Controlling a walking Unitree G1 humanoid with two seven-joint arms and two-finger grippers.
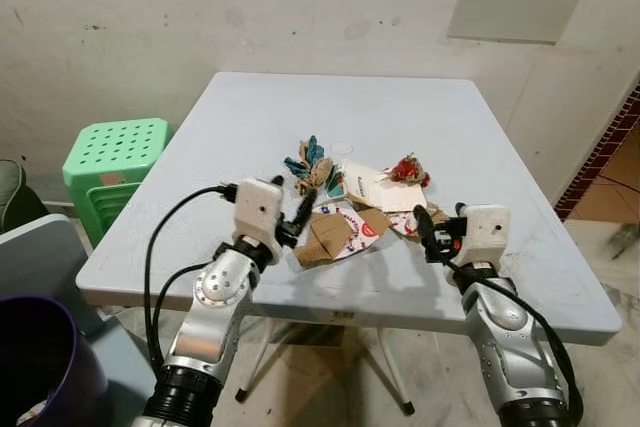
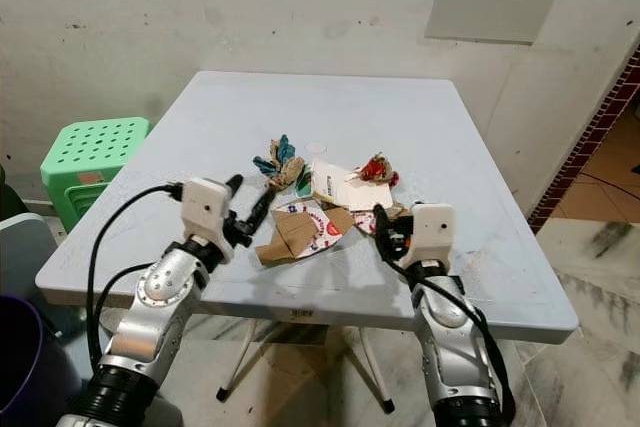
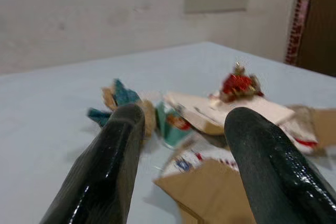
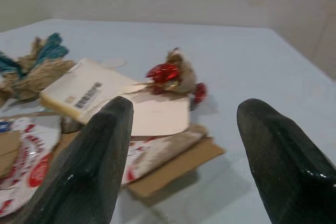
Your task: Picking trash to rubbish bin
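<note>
- My left gripper (image 1: 297, 215) hovers at the near-left edge of the pile, fingers (image 3: 113, 166) spread wide, nothing between them.
- My right gripper (image 1: 428, 228) sits at the pile's near-right edge, jaws parted too, empty.
- The pile itself lies on the table (image 1: 250, 117), just in from the near edge and between my two grippers.
- Nearest in the pile: brown cardboard (image 1: 325, 237), folded, overlapping a red-and-white wrapper (image 1: 362, 226). I judge the card light and fairly stiff; its raised folded edge looks like the place to pinch.
- The wrapper looks thin and limp, likely to slide flat on the table, so better taken together with the card.
- Mid-pile: a pale flat box (image 4: 79, 92) with a barcode, tilted on the scraps. Light, rigid, I'd say; grip across its thin edge.
- Far side of the pile: a crumpled red bundle (image 4: 170, 72) to the right, a teal-and-tan bundle (image 1: 308, 160) to the left. Both look soft and crushable, easy to squeeze anywhere.
- A purple bin (image 1: 40, 362) waits down at my left, well apart from the pile.
</note>
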